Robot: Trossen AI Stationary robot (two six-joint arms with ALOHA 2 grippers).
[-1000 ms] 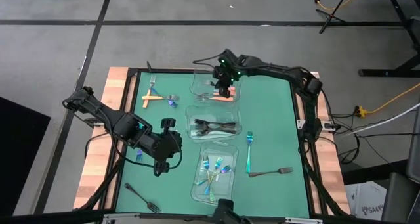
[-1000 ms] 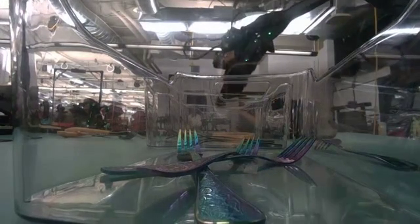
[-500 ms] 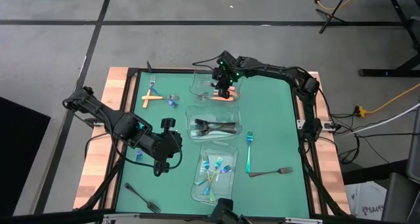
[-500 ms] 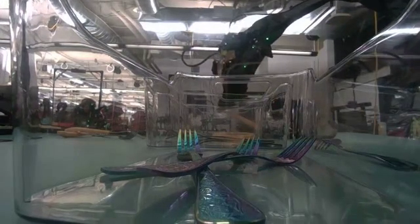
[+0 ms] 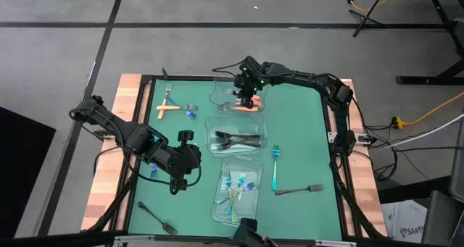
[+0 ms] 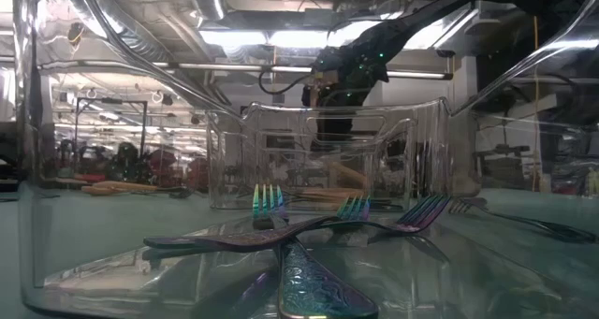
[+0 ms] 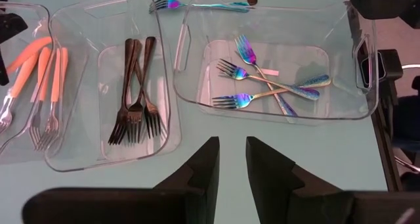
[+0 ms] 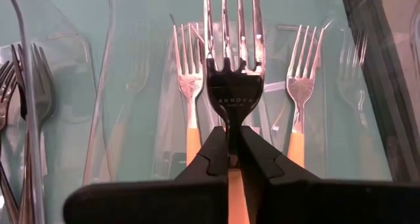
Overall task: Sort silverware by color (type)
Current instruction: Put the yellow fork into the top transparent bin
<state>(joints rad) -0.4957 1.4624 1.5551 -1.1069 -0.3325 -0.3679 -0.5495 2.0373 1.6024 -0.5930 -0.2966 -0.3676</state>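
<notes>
My right gripper (image 5: 246,96) hangs over the far clear container (image 5: 221,95) and is shut on a fork with silver tines and an orange handle (image 8: 233,86). More orange-handled forks (image 8: 188,102) lie in that container. The middle container (image 5: 264,142) holds dark forks (image 5: 235,139). The near container (image 5: 254,203) holds iridescent blue forks (image 5: 235,190). My left gripper (image 5: 185,176) waits open above the mat, left of the containers, with nothing between its fingers (image 7: 203,168). My right gripper pinches the fork at its neck (image 8: 233,122), just behind the tines, between its two fingers (image 8: 215,153). The fingers slant down from the table's far right and lie along the fork. The tines stick out ahead of the fingertips; their ends leave the picture.
Loose on the green mat lie two orange-handled forks (image 5: 171,106) at the far left, a blue fork (image 5: 275,167) and a dark fork (image 5: 299,190) right of the near container, and a dark fork (image 5: 158,216) at the near left.
</notes>
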